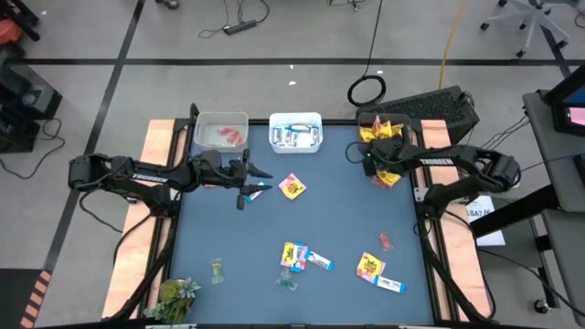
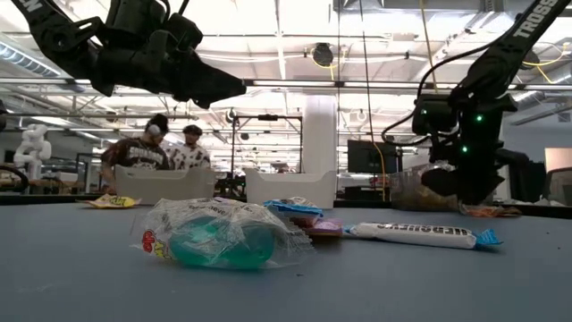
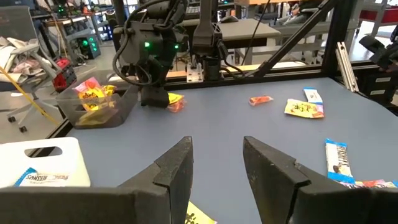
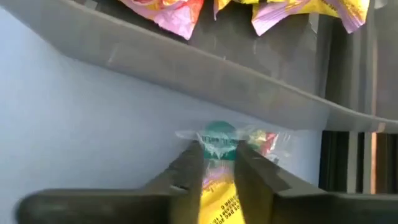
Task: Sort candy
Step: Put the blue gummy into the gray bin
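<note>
High view: dark blue-grey table top [image 1: 320,219] with wooden side strips, two dark arms reaching in from either side.

Containers along the far edge:
- clear plastic bin [image 1: 220,131] with red/pink pieces inside;
- white plastic bin [image 1: 295,132] with blue-and-white bar wrappers inside;
- dark clear bin [image 1: 379,128] at the far right corner, holding yellow packets with red print.

Loose candy on the table:
- yellow packet with red print [image 1: 292,186], near the middle, just right of the left gripper;
- cluster of a yellow packet and blue-and-white bar wrapper [image 1: 304,257], near front centre;
- second yellow packet with a blue-and-white bar [image 1: 378,272] beside it, front right;
- small red piece [image 1: 385,241], right of centre;
- clear-greenish wrapped sweet [image 1: 217,270], front left; another one [image 2: 219,238] lies closest to the low camera;
- green leafy plant-like item [image 1: 175,294], front left corner.

Left gripper [image 1: 254,181]: raised above the table left of centre, in front of the two near bins; jaws parted with nothing between them, as the left wrist view shows.

Right gripper [image 1: 377,161]: low at the table, just in front of the dark clear bin; the right wrist view shows its fingers [image 4: 186,168] closed narrowly around a yellow packet with a greenish clear-wrapped sweet [image 4: 217,138] at the tips, against the bin wall.

Two people stand in the room beyond the table.
</note>
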Motion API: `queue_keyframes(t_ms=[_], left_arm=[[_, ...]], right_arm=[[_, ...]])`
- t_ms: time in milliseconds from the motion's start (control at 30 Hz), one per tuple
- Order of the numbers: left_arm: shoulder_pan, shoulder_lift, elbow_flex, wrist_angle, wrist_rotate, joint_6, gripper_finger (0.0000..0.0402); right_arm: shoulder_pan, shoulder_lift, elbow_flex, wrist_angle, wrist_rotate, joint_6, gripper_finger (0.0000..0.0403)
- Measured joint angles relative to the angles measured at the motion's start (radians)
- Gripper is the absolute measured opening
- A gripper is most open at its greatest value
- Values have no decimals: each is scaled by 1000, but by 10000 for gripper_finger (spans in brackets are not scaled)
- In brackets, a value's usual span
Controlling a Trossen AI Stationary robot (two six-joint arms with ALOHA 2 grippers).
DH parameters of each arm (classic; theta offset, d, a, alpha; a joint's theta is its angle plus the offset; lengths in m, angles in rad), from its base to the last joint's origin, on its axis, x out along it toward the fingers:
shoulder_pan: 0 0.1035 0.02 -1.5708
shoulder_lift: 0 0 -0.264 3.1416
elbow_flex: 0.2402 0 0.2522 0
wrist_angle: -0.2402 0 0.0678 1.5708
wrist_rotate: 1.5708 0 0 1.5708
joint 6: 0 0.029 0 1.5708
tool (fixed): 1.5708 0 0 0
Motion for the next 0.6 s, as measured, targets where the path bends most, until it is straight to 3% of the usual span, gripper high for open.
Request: queue_keyframes(t_ms=[200, 400, 600], left_arm=[[1, 0, 0, 7, -68, 9, 148], [31, -6, -9, 26, -152, 27, 148], [82, -71, -92, 114, -196, 9, 148]], right_arm=[[39, -74, 16, 5, 0, -7, 15], [156, -138, 37, 66, -21, -51, 17], [311, -148, 40, 328, -32, -118, 22]])
